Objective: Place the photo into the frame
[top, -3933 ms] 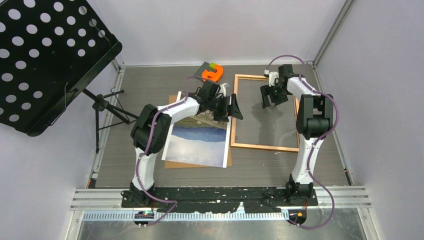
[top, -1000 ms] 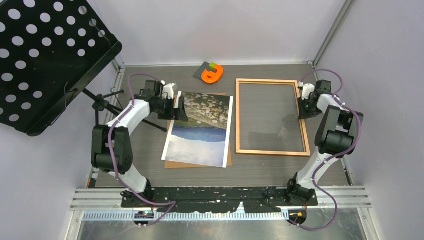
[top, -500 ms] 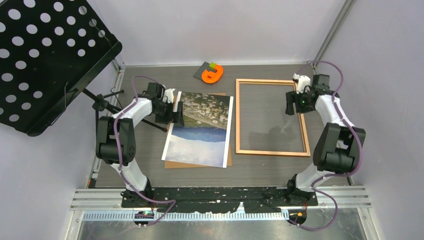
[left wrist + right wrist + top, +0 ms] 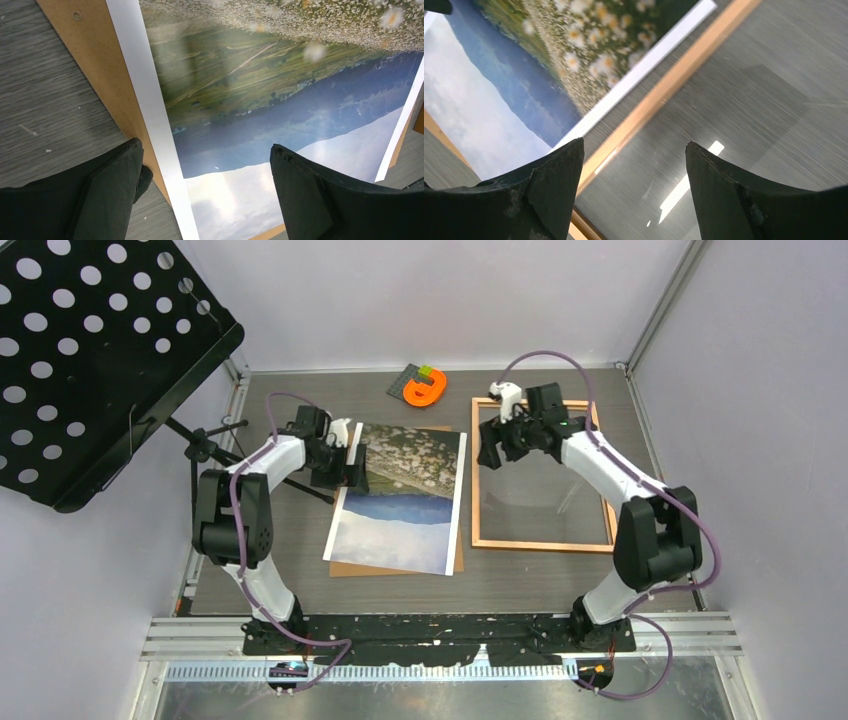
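The photo (image 4: 400, 502) lies face up on a brown backing board (image 4: 390, 570), left of centre. The frame (image 4: 474, 490) of light wood lies flat to its right, with a clear sheet reflecting light inside it. My left gripper (image 4: 354, 464) is open at the photo's far left edge. In the left wrist view its jaws (image 4: 205, 200) straddle the white border of the photo (image 4: 280, 100) and the board (image 4: 90, 50). My right gripper (image 4: 493, 444) is open and empty over the frame's far left corner. In the right wrist view its jaws (image 4: 634, 195) hang over the frame's left rail (image 4: 664, 90) and the photo (image 4: 549, 65).
An orange piece on a grey block (image 4: 423, 386) lies at the back, behind the photo. A black perforated music stand (image 4: 90, 350) on a tripod (image 4: 215, 455) stands at the left. Walls close in the back and right.
My right gripper has swung left from the frame's far right edge to its far left corner. My left gripper went from the photo's right to its left edge and has held still for a second.
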{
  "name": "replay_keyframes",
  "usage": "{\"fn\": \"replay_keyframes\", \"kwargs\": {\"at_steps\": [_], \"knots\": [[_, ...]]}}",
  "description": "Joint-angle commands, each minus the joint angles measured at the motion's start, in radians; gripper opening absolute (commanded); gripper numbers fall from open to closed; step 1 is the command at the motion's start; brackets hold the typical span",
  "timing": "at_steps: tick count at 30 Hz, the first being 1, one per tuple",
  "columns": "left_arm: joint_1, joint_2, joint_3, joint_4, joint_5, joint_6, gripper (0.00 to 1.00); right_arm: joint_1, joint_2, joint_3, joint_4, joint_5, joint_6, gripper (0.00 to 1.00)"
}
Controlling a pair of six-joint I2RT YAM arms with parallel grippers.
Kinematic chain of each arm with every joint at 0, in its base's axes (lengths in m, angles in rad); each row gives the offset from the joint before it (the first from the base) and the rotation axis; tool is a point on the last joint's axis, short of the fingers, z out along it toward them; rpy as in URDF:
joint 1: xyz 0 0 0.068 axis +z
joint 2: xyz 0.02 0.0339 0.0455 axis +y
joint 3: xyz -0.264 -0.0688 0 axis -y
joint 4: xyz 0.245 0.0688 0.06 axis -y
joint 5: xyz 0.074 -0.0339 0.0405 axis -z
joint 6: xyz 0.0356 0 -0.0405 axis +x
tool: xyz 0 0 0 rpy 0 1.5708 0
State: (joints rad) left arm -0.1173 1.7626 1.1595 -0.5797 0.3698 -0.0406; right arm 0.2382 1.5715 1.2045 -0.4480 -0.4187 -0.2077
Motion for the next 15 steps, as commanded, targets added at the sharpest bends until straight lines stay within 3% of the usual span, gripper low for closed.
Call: {"fn": "replay_keyframes", "kwargs": {"at_steps": [1, 8, 15], "knots": [[0.007, 0.025, 0.040, -0.007, 0.044, -0.006, 0.95, 0.078, 0.104, 0.049, 0.133, -0.019, 0.120, 0.81], [0.006, 0.040, 0.012, -0.004, 0.071, -0.090, 0.94, 0.112, 0.248, 0.072, 0.232, -0.095, 0.256, 0.79], [0.006, 0.042, -0.042, 0.038, 0.074, -0.172, 0.94, 0.150, 0.324, 0.088, 0.262, -0.103, 0.283, 0.75]]}}
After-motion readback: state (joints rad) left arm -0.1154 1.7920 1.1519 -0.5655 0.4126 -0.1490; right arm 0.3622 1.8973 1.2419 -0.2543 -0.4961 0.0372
